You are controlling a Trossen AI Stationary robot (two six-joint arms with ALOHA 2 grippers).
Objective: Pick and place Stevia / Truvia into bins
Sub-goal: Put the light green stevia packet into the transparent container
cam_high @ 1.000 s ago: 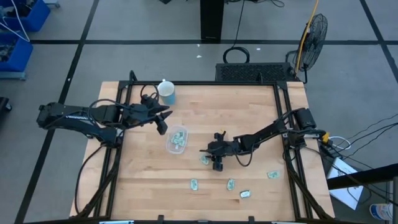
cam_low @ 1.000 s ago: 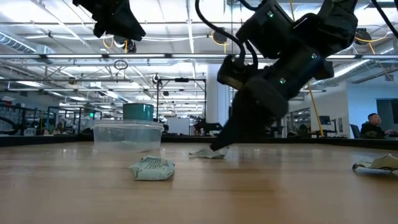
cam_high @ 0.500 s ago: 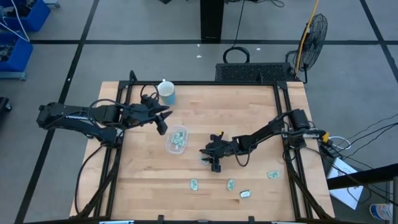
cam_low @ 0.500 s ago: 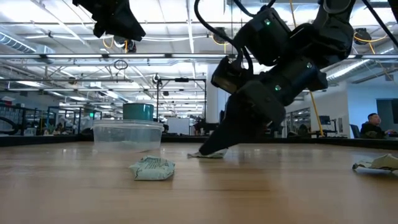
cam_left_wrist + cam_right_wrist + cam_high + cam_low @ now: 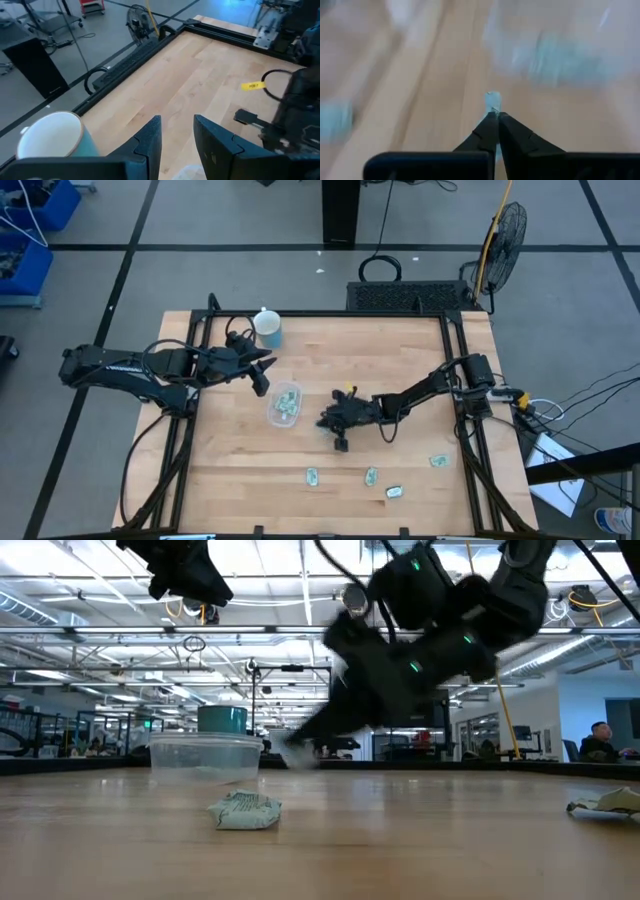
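The clear bin (image 5: 284, 405) (image 5: 205, 756) stands left of the table's middle with several pale green Stevia sachets in it. My right gripper (image 5: 324, 421) (image 5: 494, 116) hangs just right of the bin, shut on one sachet (image 5: 492, 101) (image 5: 293, 752). More sachets lie flat near the front edge (image 5: 312, 476) (image 5: 371, 476) (image 5: 395, 492) and at the right (image 5: 438, 462). My left gripper (image 5: 262, 385) (image 5: 177, 134) hovers open past the bin's far left side, with nothing between its fingers. My right gripper pinches the sachet between its two fingertips, and one end of the sachet (image 5: 493, 98) sticks out beyond them. The fingers slant down from the table's right side. The sachet is lifted clear of the table, beside the bin.
A light blue cup with a white inside (image 5: 268, 328) (image 5: 50, 137) stands at the far left. A crumpled sachet (image 5: 245, 811) lies near the low camera and another (image 5: 610, 802) lies at the right. Bare wood stretches across the far right half.
My right gripper has taken the sachet up from the table right of the bin. It has risen and moved toward the table's left and far side, closer to the bin. The sachet is now lifted clear.
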